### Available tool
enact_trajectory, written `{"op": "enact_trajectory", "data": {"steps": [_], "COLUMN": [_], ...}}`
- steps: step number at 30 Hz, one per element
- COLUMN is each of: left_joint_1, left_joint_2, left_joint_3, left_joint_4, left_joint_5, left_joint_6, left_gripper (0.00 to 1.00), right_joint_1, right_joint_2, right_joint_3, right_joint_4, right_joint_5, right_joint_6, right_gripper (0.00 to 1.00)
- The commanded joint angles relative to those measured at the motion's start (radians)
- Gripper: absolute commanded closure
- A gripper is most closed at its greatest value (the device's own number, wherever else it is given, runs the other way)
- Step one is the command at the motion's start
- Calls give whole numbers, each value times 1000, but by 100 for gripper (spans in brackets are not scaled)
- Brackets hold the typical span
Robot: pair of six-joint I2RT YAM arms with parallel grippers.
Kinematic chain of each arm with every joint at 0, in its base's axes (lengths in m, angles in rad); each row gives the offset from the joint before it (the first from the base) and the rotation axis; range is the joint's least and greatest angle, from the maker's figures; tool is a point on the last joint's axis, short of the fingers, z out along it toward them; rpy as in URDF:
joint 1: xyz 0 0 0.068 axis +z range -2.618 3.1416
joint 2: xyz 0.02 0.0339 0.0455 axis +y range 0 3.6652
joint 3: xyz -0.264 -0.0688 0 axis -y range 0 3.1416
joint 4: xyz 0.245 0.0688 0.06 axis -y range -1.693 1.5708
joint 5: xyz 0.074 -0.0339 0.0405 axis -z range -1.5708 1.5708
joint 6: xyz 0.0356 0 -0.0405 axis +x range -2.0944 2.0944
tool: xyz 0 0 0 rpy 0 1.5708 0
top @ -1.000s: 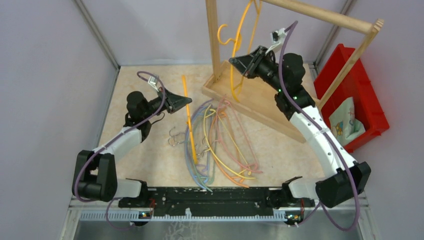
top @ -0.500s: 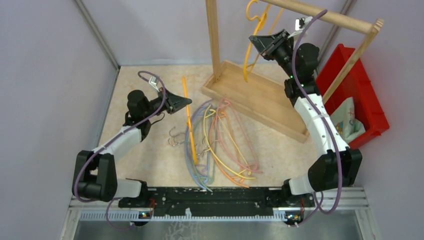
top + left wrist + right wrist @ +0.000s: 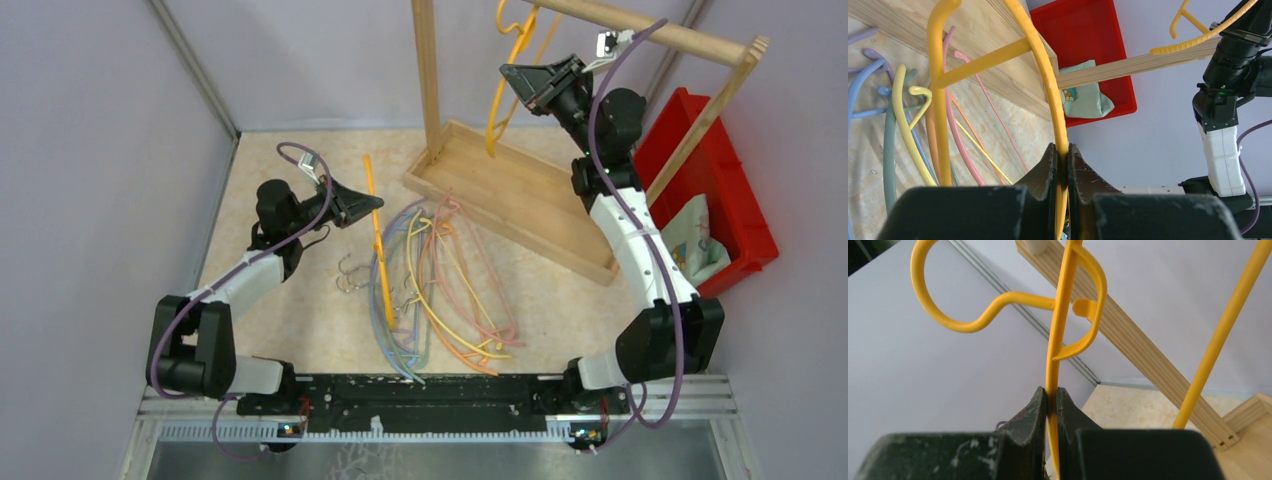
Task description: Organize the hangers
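Left arm bent low at centre-left of frame, left gripper (image 3: pixel 375 205) clamped on a hanger held on edge above the table; right arm stretched tall at upper right, right gripper (image 3: pixel 510 72) clamped on the lifted hanger (image 3: pixel 497 108).

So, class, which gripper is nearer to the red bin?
Right. The right gripper is raised beside the wooden rack's rail, close to the red bin; the left gripper sits low across the table, beyond the hanger pile.

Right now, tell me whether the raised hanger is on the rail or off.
Off. The right gripper is shut on the hanger; its hook circles only bare wall, clear of the rail.
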Motion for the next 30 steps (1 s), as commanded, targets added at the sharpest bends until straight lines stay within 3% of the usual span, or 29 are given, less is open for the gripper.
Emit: {"op": "enact_trajectory", "data": {"steps": [1,9,14,23,28,30], "left_joint_1": [3,3,3,4,4,4], "left_joint_2": [7,0,3,17,20,23], "left_joint_3": [15,2,2,10,12,14], "left_joint_4": [-3,-12,-9,-3,-3,0], "left_joint_5": [28,30,32,38,39,39], "left_joint_6": [27,34,33,32,32,33], "left_gripper": [100,100,100,100,100,100], "right_joint_1": [-31,-65,-97,-142,-144,-144], "right_joint_2": [-4,-21,-71,-124,-155,-184], "right_joint_3": [4,-78,-144,-180,-176,-186], "right_joint_4": [214,280,240,137,7,-40], "right_joint_5": [51,179,272,290,260,273], "right_joint_6": [104,244,338,358,311,279], "right_gripper": [100,100,100,100,60,49]}}
